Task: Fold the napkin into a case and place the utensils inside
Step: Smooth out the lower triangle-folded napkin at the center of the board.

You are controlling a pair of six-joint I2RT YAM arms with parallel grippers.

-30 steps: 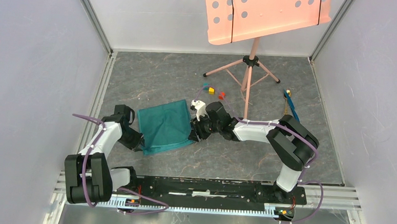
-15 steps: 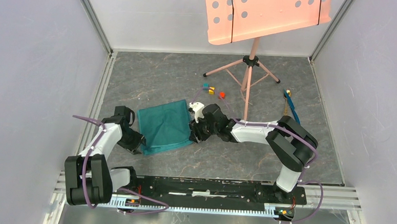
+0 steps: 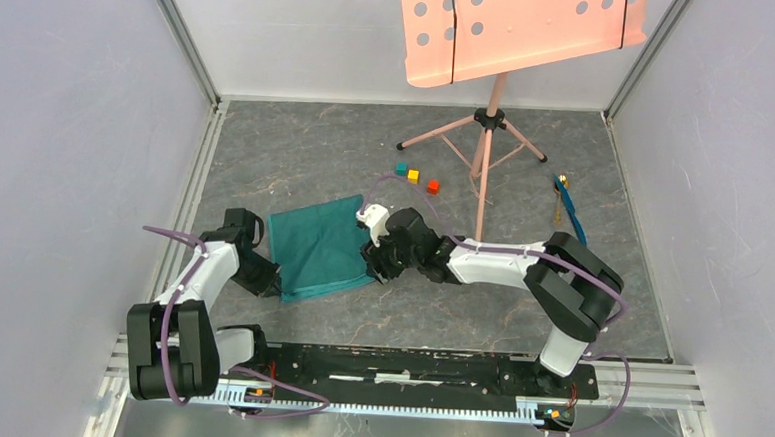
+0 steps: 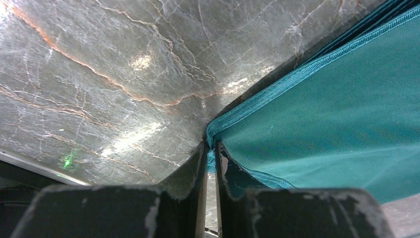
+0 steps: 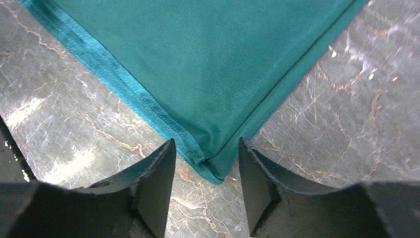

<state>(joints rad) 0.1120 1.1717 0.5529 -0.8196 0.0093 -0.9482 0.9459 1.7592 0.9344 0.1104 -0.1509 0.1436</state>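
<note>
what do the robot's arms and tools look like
Both arms match: the left arm and right arm have white links between chunky black joints, with a thin purple cable looped along each. The left tool and right tool each have two flat dark fingers with scuffed, pale-chipped edges.

napkin (image 3: 320, 247) between left pincer (image 4: 211, 148) and right pincer (image 5: 205, 146), cubes (image 3: 414, 176) behind it, utensils (image 3: 567, 206) far right

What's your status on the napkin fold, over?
Left gripper shut on napkin, near-left corner. Right gripper open, straddling near-right corner. Utensils lie apart, far right. Nothing in the way.
</note>
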